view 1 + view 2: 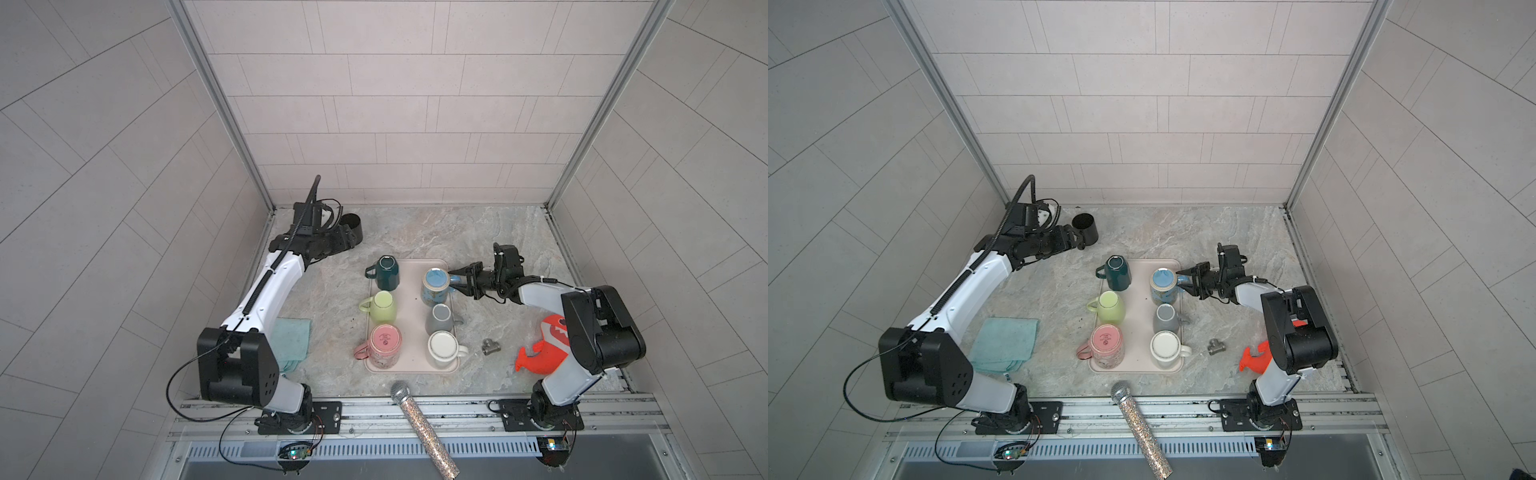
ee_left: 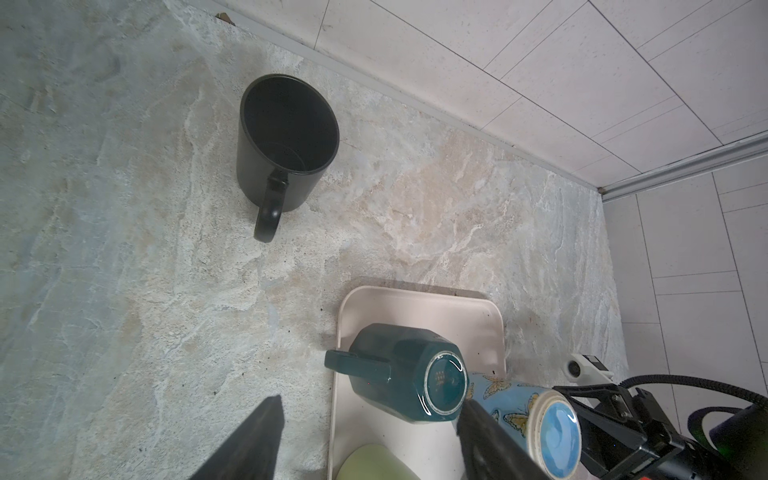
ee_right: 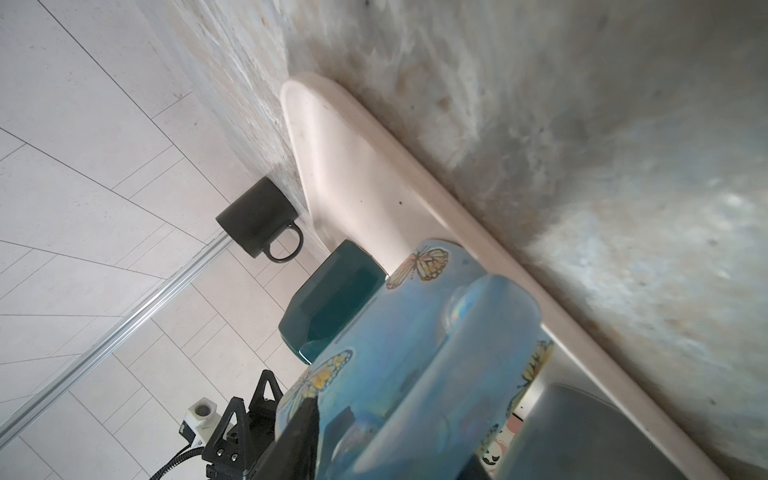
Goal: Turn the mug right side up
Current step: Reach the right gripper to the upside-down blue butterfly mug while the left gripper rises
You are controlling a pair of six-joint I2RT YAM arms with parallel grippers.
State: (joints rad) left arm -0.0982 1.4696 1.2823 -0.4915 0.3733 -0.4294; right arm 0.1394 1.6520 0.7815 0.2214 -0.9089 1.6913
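A blue butterfly mug (image 1: 436, 286) (image 1: 1165, 286) stands bottom up at the far right corner of the pale pink tray (image 1: 411, 316). Its handle (image 3: 457, 353) points toward my right gripper (image 1: 454, 281) (image 3: 390, 440). The gripper's jaws straddle the handle, and a gap still shows beside one finger (image 3: 303, 415). My left gripper (image 1: 351, 240) (image 2: 372, 403) hangs open and holds nothing. It is at the far left, just short of a black mug (image 2: 286, 141) (image 1: 1086, 227) that stands upright on the counter.
Also bottom up on the tray are dark green (image 1: 387, 272), yellow-green (image 1: 382, 306), pink (image 1: 385, 347), grey (image 1: 441, 318) and white (image 1: 442, 349) mugs. Around it lie a teal cloth (image 1: 293, 340), a metal fitting (image 1: 490, 347), an orange toy fish (image 1: 544, 349) and a glitter microphone (image 1: 419, 428).
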